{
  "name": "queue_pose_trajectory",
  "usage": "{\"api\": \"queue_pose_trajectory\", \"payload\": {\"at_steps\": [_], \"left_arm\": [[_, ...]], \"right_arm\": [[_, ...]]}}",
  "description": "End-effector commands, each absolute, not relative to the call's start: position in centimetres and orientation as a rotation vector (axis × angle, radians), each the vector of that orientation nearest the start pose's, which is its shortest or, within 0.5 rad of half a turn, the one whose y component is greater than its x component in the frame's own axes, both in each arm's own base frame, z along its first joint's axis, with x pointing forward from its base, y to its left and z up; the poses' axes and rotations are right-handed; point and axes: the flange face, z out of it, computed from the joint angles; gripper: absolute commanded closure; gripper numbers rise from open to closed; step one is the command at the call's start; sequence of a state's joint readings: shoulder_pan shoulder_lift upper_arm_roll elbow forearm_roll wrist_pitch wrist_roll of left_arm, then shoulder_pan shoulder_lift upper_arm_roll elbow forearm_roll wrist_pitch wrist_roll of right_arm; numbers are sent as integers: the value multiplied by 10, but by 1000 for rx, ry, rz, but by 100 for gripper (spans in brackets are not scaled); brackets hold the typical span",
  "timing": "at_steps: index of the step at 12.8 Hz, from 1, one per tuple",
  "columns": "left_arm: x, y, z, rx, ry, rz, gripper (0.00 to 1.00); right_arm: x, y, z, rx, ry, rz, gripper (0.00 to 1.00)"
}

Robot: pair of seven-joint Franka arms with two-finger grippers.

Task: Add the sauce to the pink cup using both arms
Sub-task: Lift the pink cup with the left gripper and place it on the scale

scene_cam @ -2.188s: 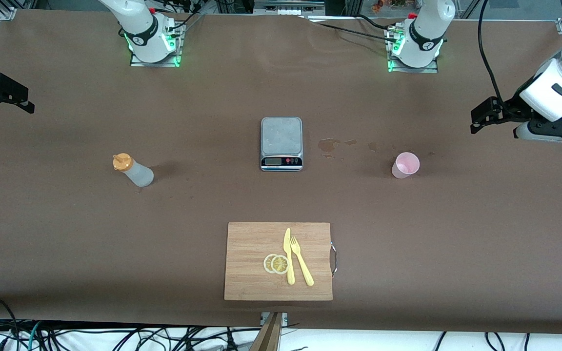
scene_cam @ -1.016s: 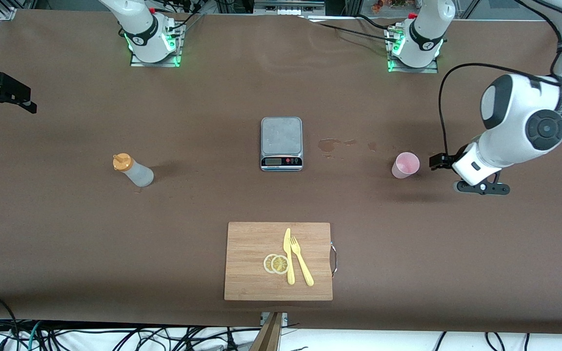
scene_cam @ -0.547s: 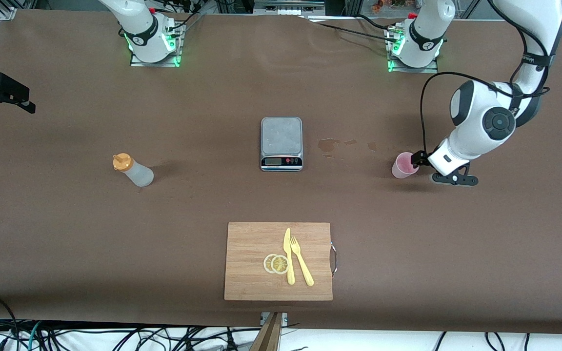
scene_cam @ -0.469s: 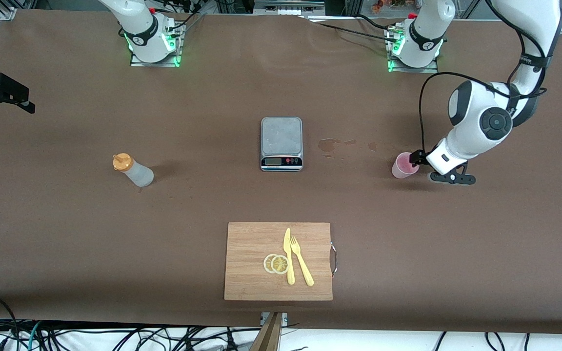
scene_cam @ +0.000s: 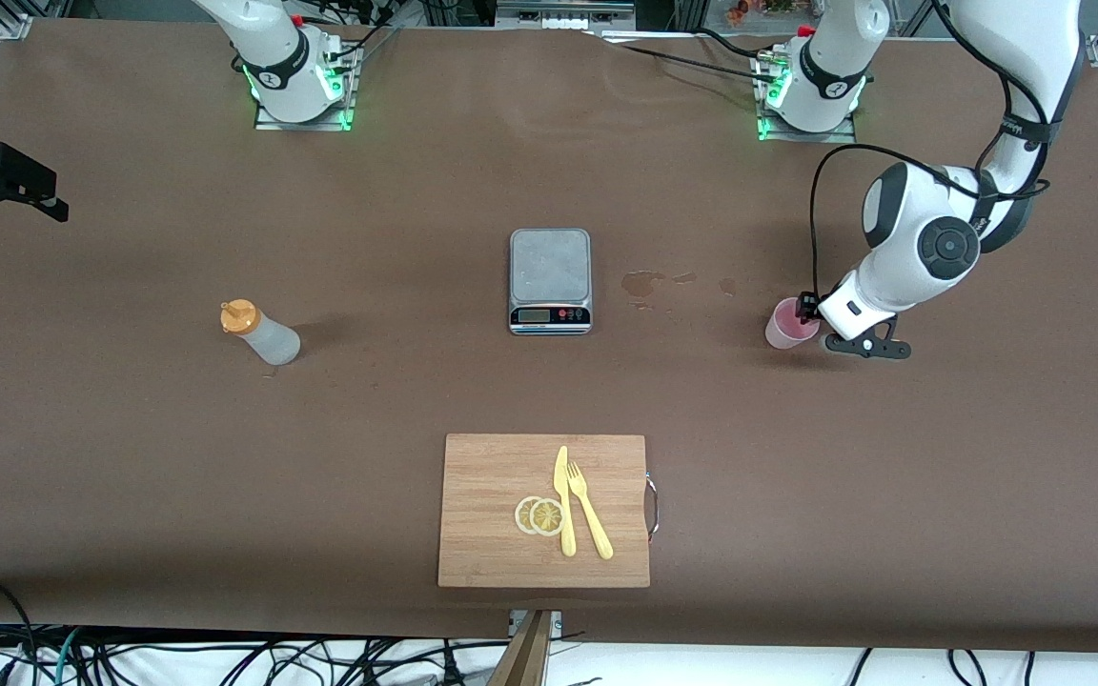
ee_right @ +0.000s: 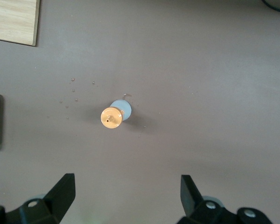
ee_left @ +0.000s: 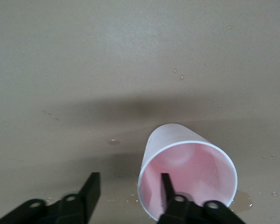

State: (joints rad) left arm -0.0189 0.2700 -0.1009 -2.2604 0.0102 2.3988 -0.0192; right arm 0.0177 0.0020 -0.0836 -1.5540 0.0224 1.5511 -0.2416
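Pink cup (scene_cam: 790, 324): upright on worktop (scene_cam: 416, 381), toward my left arm's end. My left gripper (ee_left: 128, 189): jaws open, straddling the cup's near wall, one finger inside the rim.

Sauce (scene_cam: 259, 332): upright toward my right arm's end. My right gripper (ee_right: 128, 191): jaws open, waiting high above the sauce.
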Motion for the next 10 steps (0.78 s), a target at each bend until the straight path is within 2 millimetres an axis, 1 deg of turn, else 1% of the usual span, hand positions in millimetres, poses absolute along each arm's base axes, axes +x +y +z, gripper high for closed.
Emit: {"api": "queue_pose_trajectory", "payload": {"at_steps": [1, 2, 3, 5, 6, 7, 8, 10], "left_arm": [[523, -77, 226, -3132, 226, 195, 81], [523, -77, 225, -3131, 226, 202, 93], [523, -77, 226, -3131, 226, 200, 100], [527, -76, 230, -3132, 231, 188, 100], [532, -77, 236, -3133, 235, 169, 100], [540, -81, 247, -3137, 239, 128, 100], [545, -95, 257, -3141, 271, 114, 100], [558, -112, 286, -3145, 284, 175, 100]], "right_arm": [[550, -34, 634, -3102, -275, -7, 0], [550, -34, 634, -3102, -275, -7, 0], [550, -34, 634, -3102, -275, -7, 0], [550, -34, 634, -3102, -275, -7, 0], [550, -34, 634, -3102, -275, -9, 0], [551, -34, 634, -3102, -275, -11, 0], [551, -34, 634, -3102, -275, -11, 0], [551, -34, 634, -3102, -275, -11, 0]]}}
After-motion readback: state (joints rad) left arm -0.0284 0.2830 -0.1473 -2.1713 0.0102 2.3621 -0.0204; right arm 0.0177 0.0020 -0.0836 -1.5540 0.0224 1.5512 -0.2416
